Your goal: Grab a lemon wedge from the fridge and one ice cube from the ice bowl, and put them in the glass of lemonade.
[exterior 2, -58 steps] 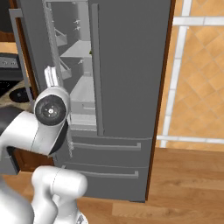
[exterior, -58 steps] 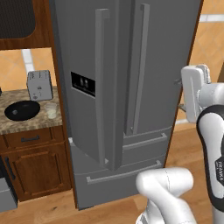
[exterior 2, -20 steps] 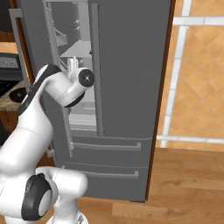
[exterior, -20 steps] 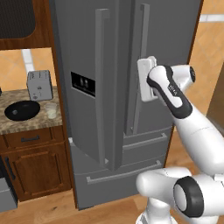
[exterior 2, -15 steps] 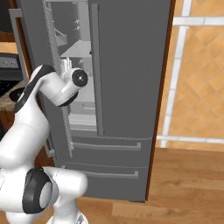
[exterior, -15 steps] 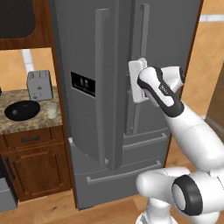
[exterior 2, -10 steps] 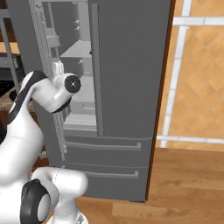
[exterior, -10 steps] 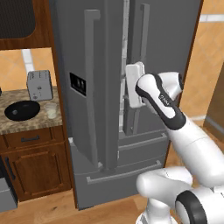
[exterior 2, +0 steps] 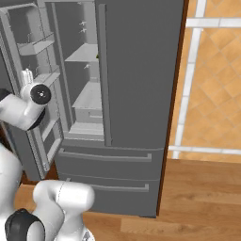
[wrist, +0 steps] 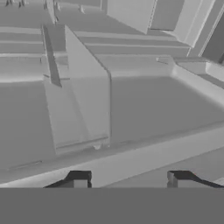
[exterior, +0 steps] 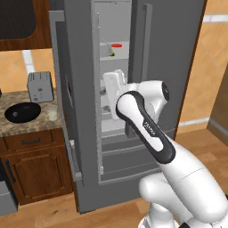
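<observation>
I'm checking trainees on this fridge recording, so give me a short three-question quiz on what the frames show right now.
1. True or false: the left door of the fridge stands open.
2. On the shelf high inside the fridge, what lies beside the lemon wedge? A) a red round item B) a milk carton C) a blue jar
3. Fill in: on the counter, the glass of lemonade stands just to the right of the ____.

Key
1. True; the shelves inside show in both base views.
2. A, the red round item.
3. ice bowl, with the toaster behind them.
</observation>
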